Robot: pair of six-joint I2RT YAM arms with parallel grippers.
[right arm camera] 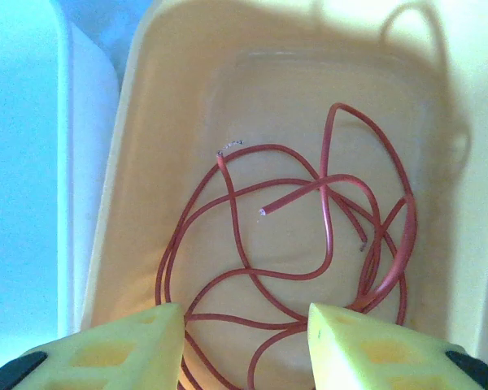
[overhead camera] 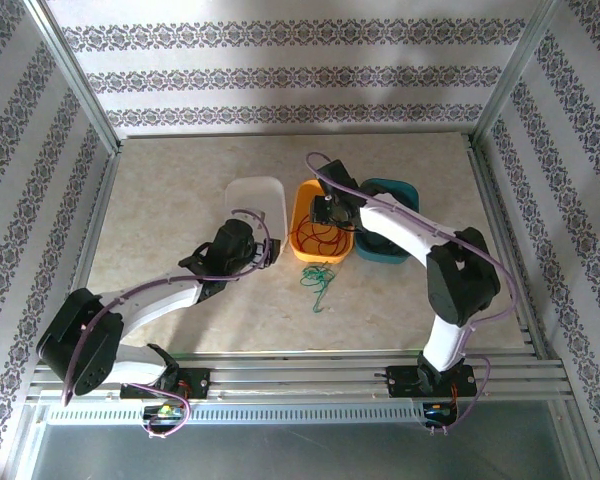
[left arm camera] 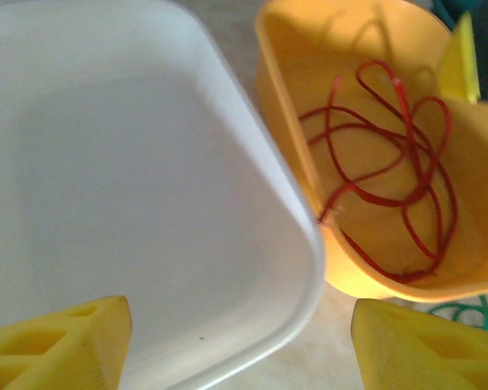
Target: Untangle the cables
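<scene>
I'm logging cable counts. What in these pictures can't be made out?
Teal tray: top view, the right arm covers most of its inside; contents unknown.
Red cables: right wrist view, near loops pass under the right gripper and off the bottom edge.
Green cable: left wrist view, cut by the left gripper and the frame corner; top view, too small to count strands.

three trays sit in a row on the surface point(overhead camera: 180, 200): the left tray point(overhead camera: 252, 195) just beside the middle tray point(overhead camera: 302, 215) at its 9 o'clock, the right tray point(overhead camera: 400, 188) at 3. a coiled cable point(right arm camera: 407, 236) lies in the middle tray; a loose cable point(overhead camera: 317, 278) lies on the surface at its 6 o'clock.
</scene>
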